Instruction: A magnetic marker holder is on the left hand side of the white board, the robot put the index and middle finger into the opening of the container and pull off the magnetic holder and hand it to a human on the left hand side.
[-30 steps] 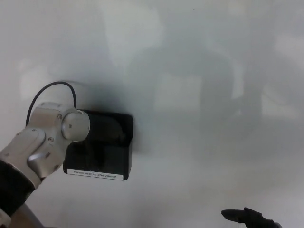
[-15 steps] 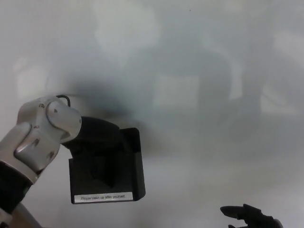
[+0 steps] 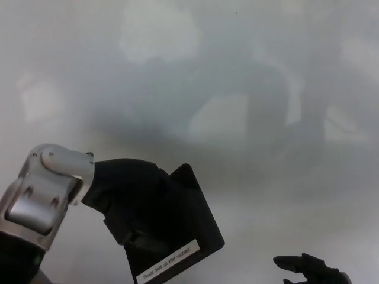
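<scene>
Holder (image 3: pixel 177 236) now off the board (image 3: pixel 237 89): half a second ago it was lower in the view than its first place but level, label edge horizontal; now it is rotated, label strip running up to the right, one corner pointing up, and it sits at lower left of the head view, nearer the camera. One second ago it sat flat and square against the white surface, higher up in the view. The magnetic bond looks broken; the pull-off step I judge done.

Left hand (image 3: pixel 127 198) grips the holder: black fingers go into its top opening from the left and close on the wall. How many fingers are inside cannot be told, since black lies on black. The silver wrist has risen and rolled with the load.

Right hand (image 3: pixel 311 269) shows only as dark fingertips at the bottom right edge, spread apart and holding nothing, in much the same place across all three pictures.

No person is in view yet. Remaining: carry the holder leftward to the human and release. Risk as judged: the holder hangs tilted from a hook-style grip, so a fast swing could let it slip off the fingers.
</scene>
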Motion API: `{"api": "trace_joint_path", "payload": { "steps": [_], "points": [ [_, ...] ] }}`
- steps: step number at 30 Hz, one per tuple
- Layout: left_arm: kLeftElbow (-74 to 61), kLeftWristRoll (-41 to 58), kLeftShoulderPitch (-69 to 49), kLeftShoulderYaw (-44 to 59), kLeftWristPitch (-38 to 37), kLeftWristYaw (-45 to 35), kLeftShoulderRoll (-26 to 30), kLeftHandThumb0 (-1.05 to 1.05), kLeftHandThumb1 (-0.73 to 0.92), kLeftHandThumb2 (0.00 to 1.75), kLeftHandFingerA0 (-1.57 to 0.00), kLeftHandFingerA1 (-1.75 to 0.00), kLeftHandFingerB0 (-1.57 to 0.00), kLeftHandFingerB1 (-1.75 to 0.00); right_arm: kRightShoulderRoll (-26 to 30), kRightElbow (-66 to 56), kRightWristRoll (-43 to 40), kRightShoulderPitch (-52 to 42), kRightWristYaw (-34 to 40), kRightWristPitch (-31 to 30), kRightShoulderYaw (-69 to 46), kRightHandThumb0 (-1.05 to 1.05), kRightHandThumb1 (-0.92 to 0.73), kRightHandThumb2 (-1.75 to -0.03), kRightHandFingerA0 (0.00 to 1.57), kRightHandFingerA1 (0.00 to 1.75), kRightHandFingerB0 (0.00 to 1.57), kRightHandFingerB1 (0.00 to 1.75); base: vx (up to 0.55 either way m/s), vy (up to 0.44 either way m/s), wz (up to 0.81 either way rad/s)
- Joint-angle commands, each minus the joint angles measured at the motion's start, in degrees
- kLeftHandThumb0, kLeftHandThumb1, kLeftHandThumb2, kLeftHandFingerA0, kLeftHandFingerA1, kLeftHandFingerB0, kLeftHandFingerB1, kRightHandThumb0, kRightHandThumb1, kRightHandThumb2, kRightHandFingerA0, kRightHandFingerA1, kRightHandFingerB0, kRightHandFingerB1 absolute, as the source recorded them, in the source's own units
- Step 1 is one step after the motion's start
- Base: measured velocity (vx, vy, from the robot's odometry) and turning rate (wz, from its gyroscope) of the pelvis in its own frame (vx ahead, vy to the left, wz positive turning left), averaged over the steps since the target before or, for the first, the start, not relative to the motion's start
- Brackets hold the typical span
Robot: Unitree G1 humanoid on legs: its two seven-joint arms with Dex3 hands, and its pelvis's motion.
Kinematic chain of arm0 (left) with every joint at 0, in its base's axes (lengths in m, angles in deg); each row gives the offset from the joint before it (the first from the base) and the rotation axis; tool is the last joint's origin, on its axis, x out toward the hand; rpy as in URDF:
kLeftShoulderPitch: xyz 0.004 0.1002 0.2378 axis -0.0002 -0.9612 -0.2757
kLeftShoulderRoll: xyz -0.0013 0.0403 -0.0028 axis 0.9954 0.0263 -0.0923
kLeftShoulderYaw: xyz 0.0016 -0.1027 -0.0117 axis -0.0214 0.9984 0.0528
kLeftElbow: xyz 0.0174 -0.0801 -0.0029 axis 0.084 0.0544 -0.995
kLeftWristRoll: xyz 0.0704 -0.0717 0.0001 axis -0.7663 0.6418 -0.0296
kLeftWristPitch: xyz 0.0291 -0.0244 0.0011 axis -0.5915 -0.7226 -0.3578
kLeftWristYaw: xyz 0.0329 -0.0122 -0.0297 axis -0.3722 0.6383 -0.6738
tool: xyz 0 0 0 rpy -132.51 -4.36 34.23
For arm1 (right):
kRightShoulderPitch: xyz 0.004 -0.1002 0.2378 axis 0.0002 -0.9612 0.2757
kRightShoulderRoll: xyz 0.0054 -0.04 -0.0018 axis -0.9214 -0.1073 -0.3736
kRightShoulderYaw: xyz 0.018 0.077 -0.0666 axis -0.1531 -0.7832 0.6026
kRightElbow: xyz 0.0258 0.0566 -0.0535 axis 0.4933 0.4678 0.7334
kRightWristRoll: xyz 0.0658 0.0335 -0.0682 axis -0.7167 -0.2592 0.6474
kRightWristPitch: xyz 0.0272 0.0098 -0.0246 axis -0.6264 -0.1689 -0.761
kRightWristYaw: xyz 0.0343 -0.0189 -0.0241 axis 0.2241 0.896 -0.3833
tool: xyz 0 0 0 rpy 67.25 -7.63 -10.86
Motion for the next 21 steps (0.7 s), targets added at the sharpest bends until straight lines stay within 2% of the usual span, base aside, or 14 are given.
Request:
{"api": "trace_joint_path", "payload": {
  "steps": [1, 2, 3, 4, 6, 7, 9, 13, 14, 15, 16, 21],
  "points": [
    [-9.83, 47.03, -16.10, 29.12, 18.94, -2.87, -12.79, -0.37, 0.52, 0.57, -0.98, -0.92, -0.91, -0.57, 0.56, 0.06, -2.15, -0.02, -0.30, 0.16, -1.71, -0.52, -0.76, -0.64, 0.88, 0.59, 0.73, 0.45, 0.00, 0.000, 0.00],
    [-10.24, 47.44, -16.65, 30.00, 18.73, -2.15, -13.04, -0.37, 0.52, 0.57, -0.98, -0.92, -0.91, -0.57, 0.48, 0.08, -2.24, 0.04, -0.28, 0.13, -1.78, -0.52, -0.76, -0.64, 0.88, 0.59, 0.73, 0.45, 0.00, 0.000, 0.00],
    [-11.39, 51.53, -19.48, 33.44, 16.70, 1.23, -15.76, -0.69, 0.63, 0.61, -0.93, -0.81, -0.81, -0.54, 0.51, 0.09, -1.96, -0.07, 0.12, 0.12, -1.64, -0.51, -0.77, -0.64, 0.88, 0.60, 0.73, 0.45, 0.00, 0.000, 0.00],
    [-11.98, 53.38, -20.60, 34.96, 15.58, 2.20, -16.73, -0.61, 0.63, 0.59, -0.94, -0.79, -0.81, -0.55, 0.39, 0.14, -1.99, -0.16, 0.21, 0.06, -1.67, -0.50, -0.76, -0.63, 0.86, 0.59, 0.73, 0.45, 0.00, 0.000, 0.00],
    [-12.63, 54.82, -21.47, 36.38, 14.76, 2.79, -17.52, -0.61, 0.63, 0.59, -0.94, -0.79, -0.81, -0.55, 0.24, 0.21, -2.11, -0.25, 0.23, -0.02, -1.75, -0.50, -0.76, -0.63, 0.86, 0.59, 0.73, 0.45, 0.00, 0.000, 0.00],
    [-10.30, 56.92, -20.97, 38.72, 16.69, 1.94, -16.54, -0.75, 0.76, 0.64, -1.00, -0.80, -0.93, -0.64, 0.17, 0.26, -2.01, -0.36, 0.40, -0.03, -1.70, -0.51, -0.76, -0.63, 0.87, 0.58, 0.73, 0.45, 0.00, 0.000, 0.00],
    [-6.15, 60.63, -20.18, 43.40, 20.76, 1.15, -14.46, -0.69, 0.75, 0.63, -0.98, -0.78, -0.95, -0.65, 0.09, 0.37, -1.94, -0.54, 0.50, -0.02, -1.66, -0.51, -0.76, -0.63, 0.87, 0.58, 0.73, 0.45, 0.00, 0.000, 0.00],
    [-2.90, 63.29, -19.70, 47.42, 21.51, -0.13, -12.96, -0.64, 0.79, 0.64, -0.97, -0.82, -0.93, -0.61, 0.36, 0.47, -1.32, -0.46, 1.05, -0.11, -1.31, -0.50, -0.77, -0.63, 0.87, 0.58, 0.73, 0.45, 0.00, 0.000, 0.00],
    [-0.31, 63.17, -18.92, 49.65, 23.13, -2.35, -10.51, -0.57, 0.70, 0.62, -1.02, -0.85, -0.97, -0.54, 0.27, 0.67, -1.56, -0.35, 0.76, -0.19, -1.47, -0.50, -0.77, -0.63, 0.86, 0.58, 0.73, 0.45, 0.00, 0.000, 0.00],
    [0.76, 62.94, -18.49, 50.28, 23.65, -3.68, -9.51, -0.57, 0.70, 0.62, -1.02, -0.85, -0.97, -0.54, 0.24, 0.73, -1.60, -0.31, 0.66, -0.28, -1.49, -0.50, -0.77, -0.63, 0.86, 0.58, 0.73, 0.45, 0.00, 0.000, 0.00],
    [2.52, 62.75, -17.85, 51.53, 24.38, -5.42, -7.99, -0.53, 0.62, 0.59, -1.06, -0.86, -0.97, -0.54, 0.17, 0.81, -1.68, -0.27, 0.51, -0.48, -1.53, -0.50, -0.76, -0.63, 0.86, 0.58, 0.73, 0.45, 0.00, 0.000, 0.00],
    [3.36, 64.14, -19.20, 55.16, 24.58, -4.50, -7.90, -0.50, 0.54, 0.58, -1.02, -0.78, -0.95, -0.54, -0.10, 1.15, -1.70, -0.24, 0.17, -1.07, -1.49, -0.50, -0.77, -0.64, 0.88, 0.60, 0.73, 0.45, 0.00, 0.000, 0.00]
  ]
}}
